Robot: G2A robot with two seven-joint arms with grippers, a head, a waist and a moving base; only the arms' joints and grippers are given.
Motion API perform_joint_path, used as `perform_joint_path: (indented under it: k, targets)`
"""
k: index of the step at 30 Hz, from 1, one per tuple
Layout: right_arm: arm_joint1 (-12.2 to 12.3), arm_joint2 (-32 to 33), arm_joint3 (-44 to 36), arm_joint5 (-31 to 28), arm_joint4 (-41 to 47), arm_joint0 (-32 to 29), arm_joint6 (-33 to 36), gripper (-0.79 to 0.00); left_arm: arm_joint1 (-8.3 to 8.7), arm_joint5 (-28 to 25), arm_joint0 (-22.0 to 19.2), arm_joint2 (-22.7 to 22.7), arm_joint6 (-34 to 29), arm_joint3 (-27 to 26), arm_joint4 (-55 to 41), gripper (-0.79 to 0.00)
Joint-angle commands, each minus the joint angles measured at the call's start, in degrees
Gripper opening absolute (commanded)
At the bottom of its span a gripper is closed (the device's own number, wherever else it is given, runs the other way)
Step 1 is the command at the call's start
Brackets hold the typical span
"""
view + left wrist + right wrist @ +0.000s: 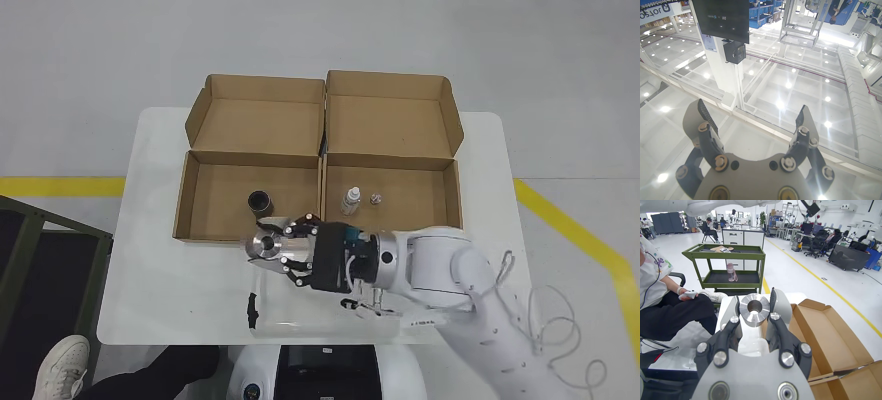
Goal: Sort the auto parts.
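Currently the steel ring (754, 310) is clamped between the fingers of the right gripper (755, 298), just left of centre in the top view, at the lower edge of the left cardboard box (215, 225). A black cylinder (260, 203) lies inside that box. The left gripper (752, 109) is spread wide, holding nothing.
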Motion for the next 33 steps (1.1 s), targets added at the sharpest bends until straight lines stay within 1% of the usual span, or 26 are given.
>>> perform_joint_path:
  k: [1, 14, 20, 33]
  targets:
    - [0.0, 0.6, -0.3, 0.3, 0.6, 0.2, -0.3, -0.785, 0.0, 0.0, 0.0, 0.0, 0.0, 0.0, 0.0, 0.0]
    - [0.3, 2.4, -0.6, 0.8, 2.9, 0.6, -2.4, -0.785, 0.0, 0.0, 0.0, 0.0, 0.0, 0.0, 0.0, 0.0]
    - [0.5, 2.5, -0.2, 1.5, 3.2, 0.5, -1.5, -0.785, 0.0, 0.0, 0.0, 0.0, 0.0, 0.0, 0.0, 0.0]
    - [0.3, -1.3, 6.3, 3.1, -2.9, 1.1, 0.9, -0.785, 0.0, 0.0, 0.0, 0.0, 0.0, 0.0, 0.0, 0.0]
